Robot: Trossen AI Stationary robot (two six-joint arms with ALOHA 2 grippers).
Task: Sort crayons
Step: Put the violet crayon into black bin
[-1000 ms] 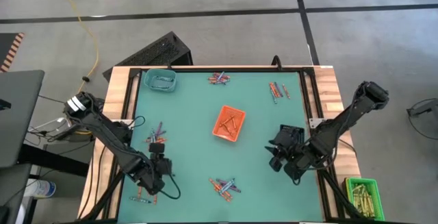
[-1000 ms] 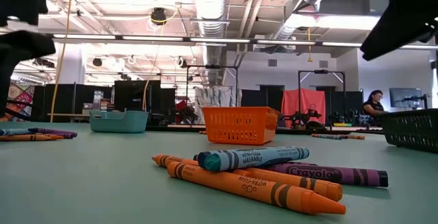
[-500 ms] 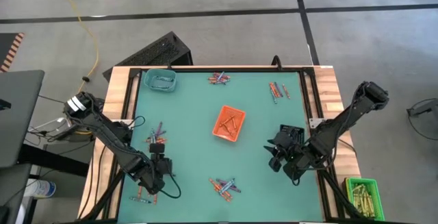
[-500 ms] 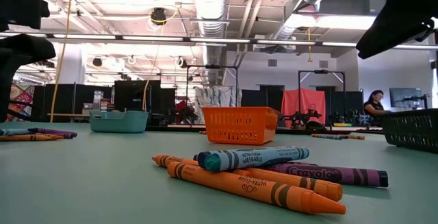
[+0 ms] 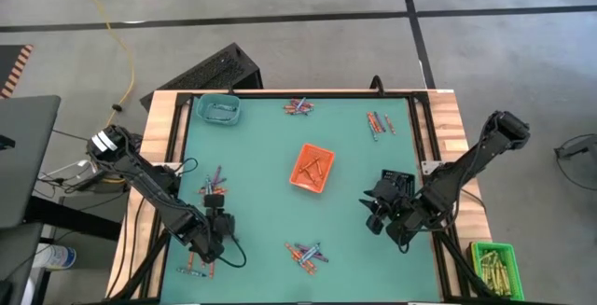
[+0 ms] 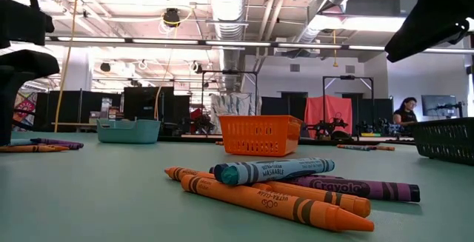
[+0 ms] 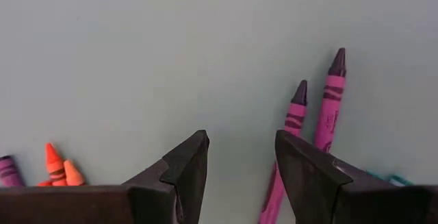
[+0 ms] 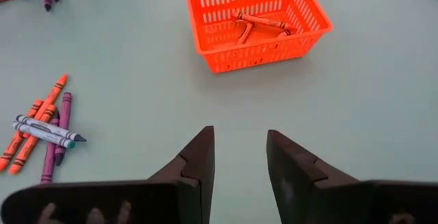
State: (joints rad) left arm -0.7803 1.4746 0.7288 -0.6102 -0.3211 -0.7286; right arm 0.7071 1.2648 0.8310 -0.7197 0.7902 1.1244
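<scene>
From above, the left gripper [image 5: 207, 240] hung over the green table's [image 5: 261, 156] near-left part beside scattered thin wax crayons [image 5: 214, 180]; the right gripper [image 5: 375, 214] stood by a dark mesh basket [image 5: 396, 184], right of the orange plastic basket [image 5: 312, 168].

At table height, crayons [image 6: 274, 186] lay piled in front.

The left wrist view showed empty fingers [image 7: 186, 166] parted over bare table, purple crayons [image 7: 328, 104] beside them.

The right wrist view showed fingers [image 8: 198, 159] apart, holding nothing.
</scene>
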